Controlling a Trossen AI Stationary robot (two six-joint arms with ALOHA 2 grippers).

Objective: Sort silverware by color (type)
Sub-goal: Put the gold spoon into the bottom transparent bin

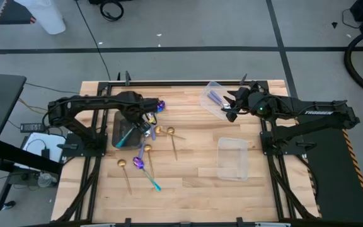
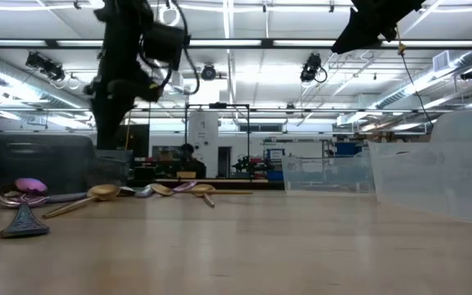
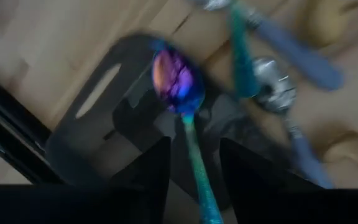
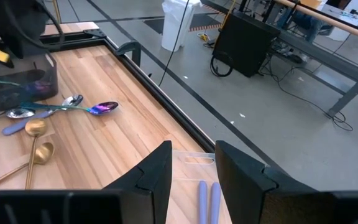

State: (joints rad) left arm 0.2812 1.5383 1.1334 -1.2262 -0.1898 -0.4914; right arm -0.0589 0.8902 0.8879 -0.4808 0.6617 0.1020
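Observation:
My left gripper point(image 1: 145, 123) point(image 3: 194, 142) stands open above the dark grey tray point(image 1: 118, 120), pointing down. An iridescent spoon with a teal handle point(image 3: 178, 79) lies in the tray, its handle running between my fingers without touching them. Gold spoons point(image 1: 164, 131), another iridescent spoon point(image 1: 139, 162) and lilac-handled silver spoons point(image 3: 272, 90) lie on the wood beside the tray. A further iridescent spoon point(image 1: 161, 106) rests near the far edge. My right gripper point(image 4: 192, 148) hangs open, high over a clear container point(image 1: 214, 96) holding two lilac handles point(image 4: 207, 193).
A second clear container point(image 1: 233, 157) stands on the right half of the table, with bare wood in front of it and toward the near edge. Black frame rails point(image 1: 169, 82) run along the table's edges. Cables and a dark stand lie on the floor beyond.

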